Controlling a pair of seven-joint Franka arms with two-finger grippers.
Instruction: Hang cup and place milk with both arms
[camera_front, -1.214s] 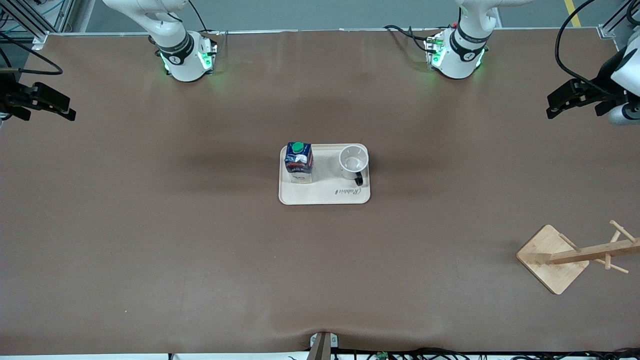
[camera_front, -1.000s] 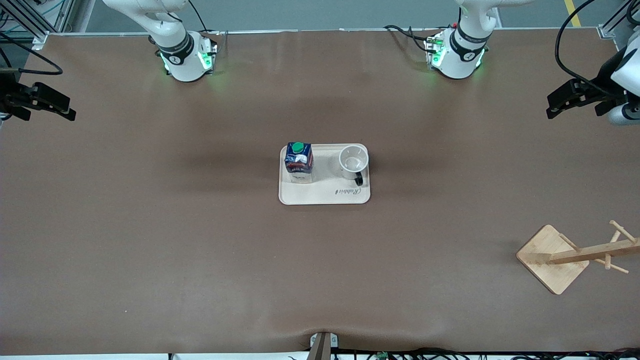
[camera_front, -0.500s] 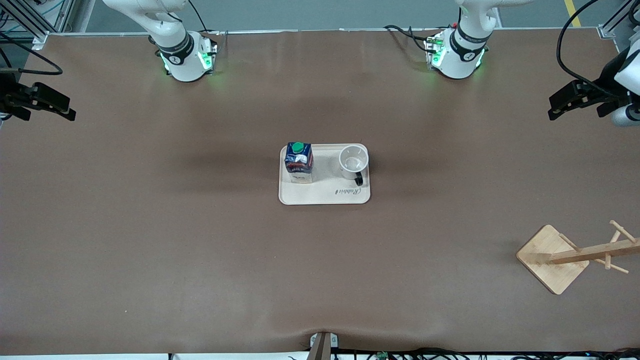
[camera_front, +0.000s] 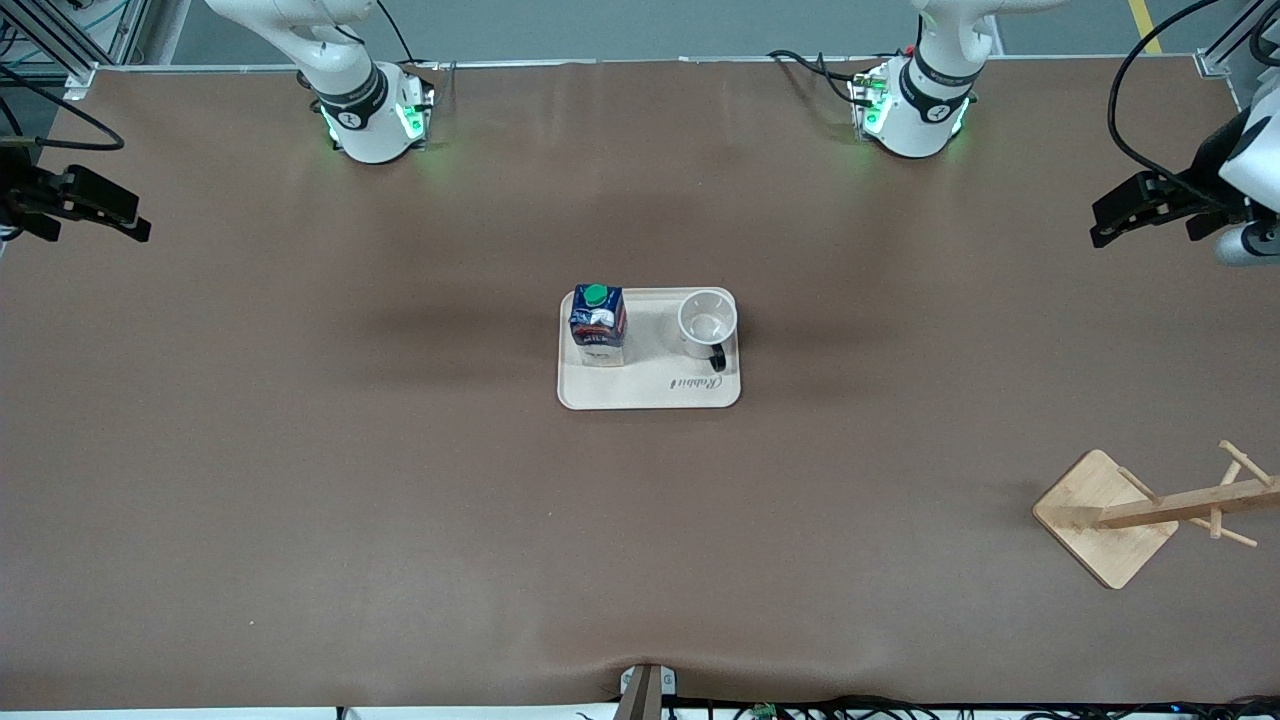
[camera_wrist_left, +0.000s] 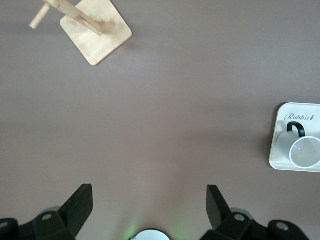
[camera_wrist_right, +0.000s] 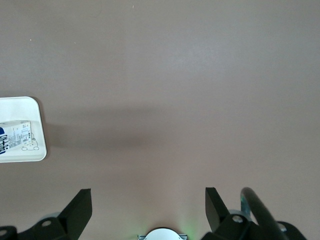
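Over the bare brown table (camera_front: 300, 480) at the left arm's end, the left gripper (camera_front: 1135, 213) hung high with its two black fingers (camera_wrist_left: 80, 205) spread wide and nothing between them. Its wrist view looked straight down on open tabletop, with the wooden mug tree (camera_front: 1150, 510) off to one side and a corner of the tray (camera_front: 650, 392) to the other. Over the table's edge at the right arm's end, the right gripper (camera_front: 100, 210) was likewise up in the air, fingers (camera_wrist_right: 80, 207) apart and empty, and the tray's corner showed in its wrist view with part of the milk carton on it. Both stood well apart from the objects, which suggested that neither approach had started.

At the table's middle lay the cream tray. The milk carton (camera_front: 597, 326) stood upright on it toward the right arm's end, green cap up, and the white cup (camera_front: 708, 322) stood beside it toward the left arm's end, mouth up, its black handle (camera_front: 717, 359) turned toward the front camera. That split probably suited the job: each object sat on the side of the arm likely meant to take it.

The mug tree stood near the front camera at the left arm's end, its square base flat on the table and its pegs bare. The cup had not yet been hung, and the milk had not yet left the tray.
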